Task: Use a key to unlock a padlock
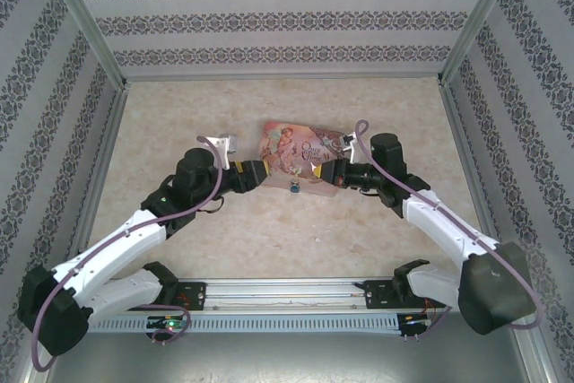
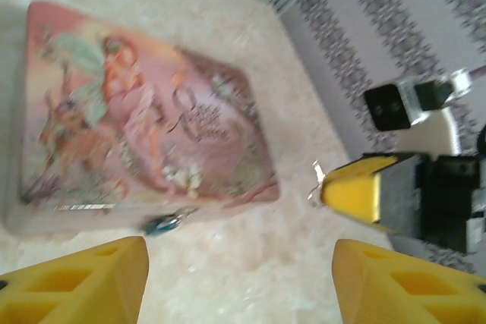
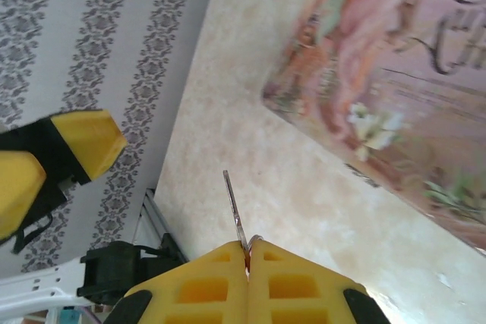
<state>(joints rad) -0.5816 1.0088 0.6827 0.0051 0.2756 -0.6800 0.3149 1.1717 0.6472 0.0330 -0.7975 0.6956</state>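
The right pincer [image 3: 247, 256] was pressed together on the key [image 3: 234, 206], whose thin silver blade stuck out past the fingertips and slanted a little to one side. The left pincer [image 2: 239, 282] stood apart with nothing between its yellow fingers, facing the right one across a short gap.

The padlock [image 2: 163, 223] hung between the two pincers, from the clasp on the near side of the pink box [image 2: 144, 111]. From above, it sat just inward of the right pincer's tip and slightly toward the arm bases. Both pincers were about equally near it, and the right one carried the key. The padlock was too small and blurred to read its long axis with confidence. It seemed to lie roughly along the box's edge, and the keyhole could not be made out.

By my judgement, the blade needed swinging round toward the padlock's body, with the free left pincer well placed to steady it.

The pink box lay flat with its lid shut, so its contents were hidden.
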